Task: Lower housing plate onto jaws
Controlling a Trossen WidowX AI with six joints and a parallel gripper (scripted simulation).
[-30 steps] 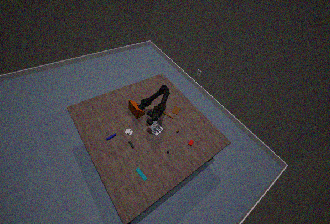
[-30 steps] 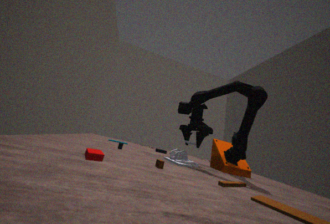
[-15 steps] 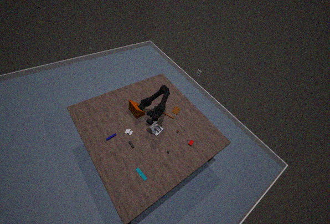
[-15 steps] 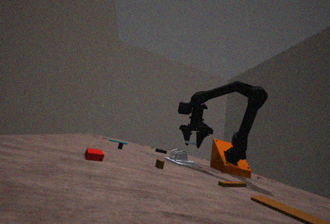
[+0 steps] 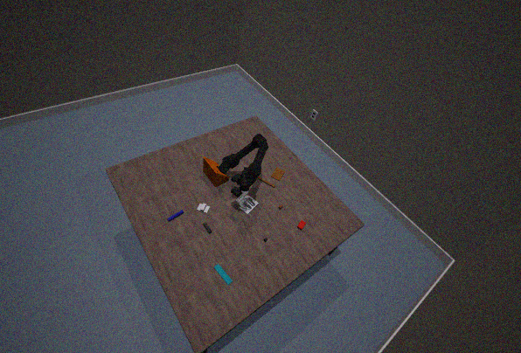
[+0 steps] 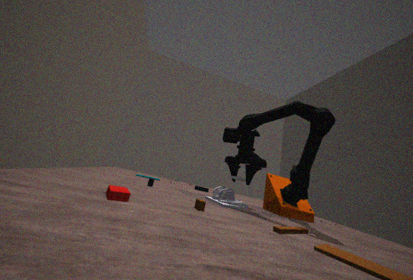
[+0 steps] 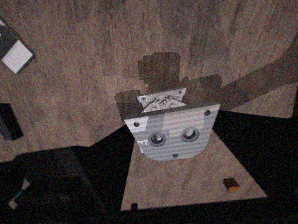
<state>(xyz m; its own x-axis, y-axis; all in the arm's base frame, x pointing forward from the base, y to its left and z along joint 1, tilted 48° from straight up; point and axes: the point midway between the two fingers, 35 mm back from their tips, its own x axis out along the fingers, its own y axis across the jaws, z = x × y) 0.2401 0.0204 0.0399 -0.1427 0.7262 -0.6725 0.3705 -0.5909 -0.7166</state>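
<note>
My gripper point(image 5: 241, 194) point(image 6: 240, 181) point(image 7: 168, 119) points down and is shut on the housing plate point(image 7: 175, 147), a pale plate with two round holes and smaller corner holes. The plate shows as a thin light strip between the fingertips in the exterior view. The base with the jaws point(image 5: 248, 204) point(image 6: 223, 195) point(image 7: 163, 103) stands on the table below. There is a clear gap between fingertips and jaws in the exterior view. In the wrist view the held plate covers part of the base; the pins and stubs are too small or hidden to tell apart.
The arm's orange stand point(image 5: 214, 173) point(image 6: 289, 199) is behind. Around the base lie white pieces point(image 5: 203, 207) point(image 7: 17, 56), a dark block point(image 5: 207, 228) point(image 6: 201, 188) point(image 7: 9, 121), a small brown block point(image 5: 281, 207) point(image 6: 199, 204) point(image 7: 231, 184) and a red block point(image 5: 302, 224) point(image 6: 118, 193).
</note>
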